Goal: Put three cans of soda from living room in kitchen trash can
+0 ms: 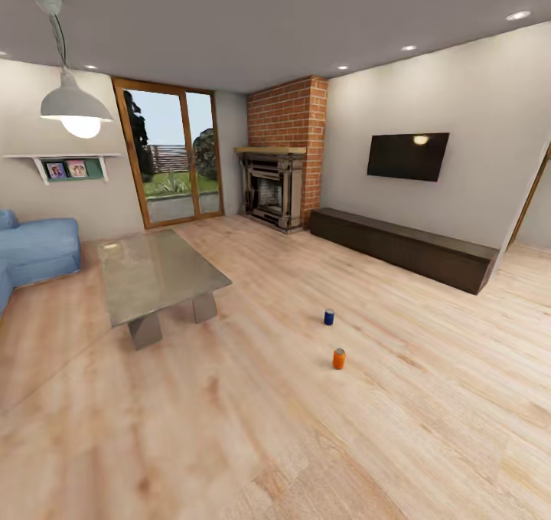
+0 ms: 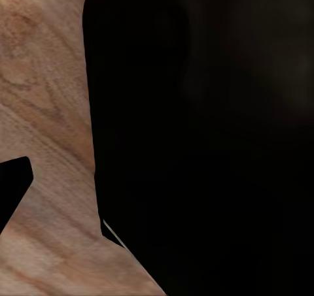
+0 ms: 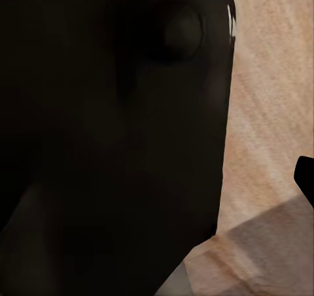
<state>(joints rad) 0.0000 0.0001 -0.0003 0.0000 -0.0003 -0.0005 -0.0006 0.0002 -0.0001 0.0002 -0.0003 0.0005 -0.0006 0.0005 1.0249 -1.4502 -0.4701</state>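
Note:
In the head view I look across the living room. Two cans of soda stand upright on the wooden floor ahead and slightly right: a dark blue one (image 1: 329,317) and, nearer to me, an orange one (image 1: 338,358). The third can is out of view, as are the trash can and the kitchen. In the left wrist view a black fingertip (image 2: 13,185) pokes in over the floor beside a large dark mass (image 2: 196,139). The right wrist view has a black fingertip (image 3: 306,178) at its edge, next to another dark mass (image 3: 111,139).
A glass coffee table (image 1: 157,271) stands left of the cans, with the blue sofa (image 1: 34,248) beyond it. The long dark bench (image 1: 402,246) runs under the wall TV (image 1: 407,155). The brick fireplace (image 1: 279,164) is in the far corner, and a doorway opening (image 1: 532,198) lies at the right.

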